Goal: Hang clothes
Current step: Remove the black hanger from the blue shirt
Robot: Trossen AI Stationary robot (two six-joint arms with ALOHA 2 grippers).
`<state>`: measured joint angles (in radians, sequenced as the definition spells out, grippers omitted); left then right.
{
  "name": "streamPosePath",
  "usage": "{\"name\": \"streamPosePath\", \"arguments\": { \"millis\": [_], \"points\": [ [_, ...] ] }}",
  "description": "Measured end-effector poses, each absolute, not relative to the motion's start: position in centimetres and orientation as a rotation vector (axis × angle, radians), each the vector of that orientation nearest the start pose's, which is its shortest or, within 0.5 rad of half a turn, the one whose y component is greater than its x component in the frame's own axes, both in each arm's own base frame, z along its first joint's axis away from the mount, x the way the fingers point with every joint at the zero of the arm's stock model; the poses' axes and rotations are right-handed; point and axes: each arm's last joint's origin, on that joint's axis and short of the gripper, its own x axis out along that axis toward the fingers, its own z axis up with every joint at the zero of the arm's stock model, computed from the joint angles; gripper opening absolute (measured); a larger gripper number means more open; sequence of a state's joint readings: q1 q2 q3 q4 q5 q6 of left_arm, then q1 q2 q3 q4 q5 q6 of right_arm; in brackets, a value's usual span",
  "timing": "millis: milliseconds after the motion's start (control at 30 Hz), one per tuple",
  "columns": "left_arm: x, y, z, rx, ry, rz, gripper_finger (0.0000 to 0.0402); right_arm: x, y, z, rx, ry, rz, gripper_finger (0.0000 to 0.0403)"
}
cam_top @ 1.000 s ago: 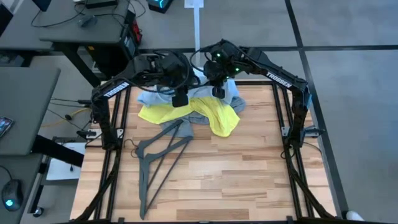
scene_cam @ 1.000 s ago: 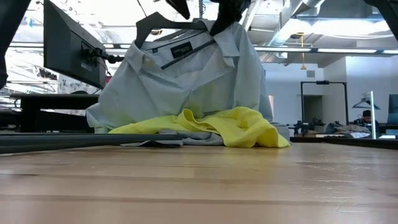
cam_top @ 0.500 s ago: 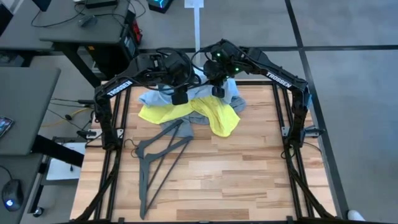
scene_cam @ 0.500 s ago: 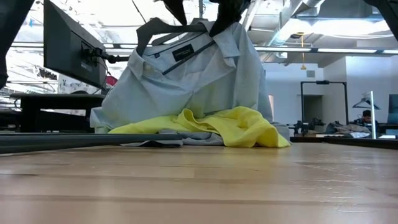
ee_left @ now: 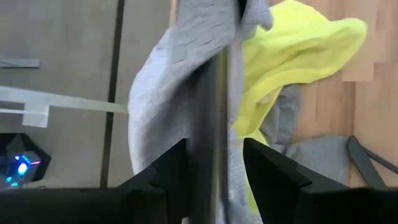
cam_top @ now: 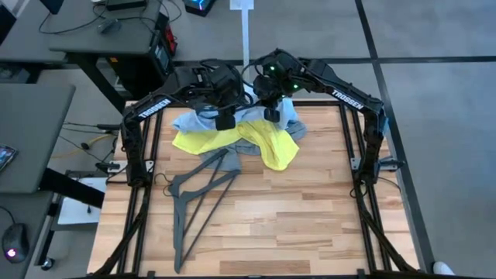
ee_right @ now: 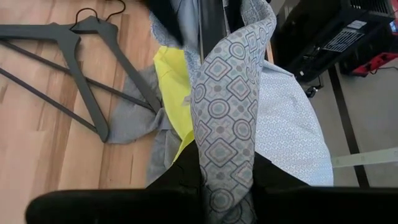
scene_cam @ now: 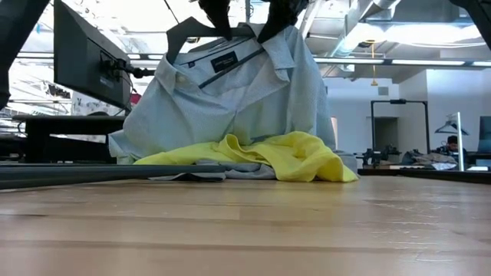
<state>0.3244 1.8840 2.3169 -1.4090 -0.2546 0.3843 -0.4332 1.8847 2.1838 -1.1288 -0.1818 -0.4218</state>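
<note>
High view: both arms meet over the far edge of the counter (cam_top: 256, 209). The left end effector (cam_top: 225, 122) and right end effector (cam_top: 272, 114) hang above the heaped clothes, the yellow T-shirt (cam_top: 267, 143) lying over the grey T-shirt (cam_top: 225, 163). Two spare hangers (cam_top: 194, 198) lie on the wood, nearer the front.

Low view: the light-blue shirt (scene_cam: 230, 100) is lifted by its collar, draped on a black hanger (scene_cam: 184, 31), its hem resting behind the yellow T-shirt.

Left wrist view: the left fingers (ee_left: 267, 171) stand partly apart around the hanger's bar.

Right wrist view: the right fingers (ee_right: 273, 171) are pinched narrow on the shirt's patterned inner fabric.
</note>
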Motion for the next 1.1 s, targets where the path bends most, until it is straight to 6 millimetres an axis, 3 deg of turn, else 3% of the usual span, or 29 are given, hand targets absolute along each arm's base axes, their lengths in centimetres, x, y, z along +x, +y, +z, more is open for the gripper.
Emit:
{"name": "streamPosePath", "arguments": {
  "millis": [133,233,400,467,567,767,1100],
  "points": [
    [33.3,12.3,42.9,0.296,1.091,0.339,0.0078,35.0,-15.6,41.3,-0.145,0.82,-0.066,0.0038],
    [33.3,12.5,42.5,0.265,1.109,0.344,0.0023,34.9,-15.5,41.2,-0.127,0.842,-0.061,0.007],
    [33.2,12.4,42.5,0.253,1.123,0.34,0.0023,34.4,-15.3,40.8,-0.106,0.901,-0.052,0.0114],
    [33.0,12.2,42.5,0.248,1.142,0.337,0.0023,34.1,-15.3,40.7,-0.091,0.943,-0.103,0.01],
    [32.2,11.9,42.8,0.241,1.169,0.334,0.0023,33.6,-15.6,40.6,-0.103,0.978,-0.114,0.0035],
    [31.0,10.7,43.9,0.222,1.134,0.323,0.0023,32.8,-15.7,40.9,-0.074,0.992,-0.111,0.0032],
    [30.3,9.7,45.1,0.195,1.062,0.28,0.0023,29.8,-13.0,44.9,-0.025,0.846,-0.121,0.0044]
  ]
}}
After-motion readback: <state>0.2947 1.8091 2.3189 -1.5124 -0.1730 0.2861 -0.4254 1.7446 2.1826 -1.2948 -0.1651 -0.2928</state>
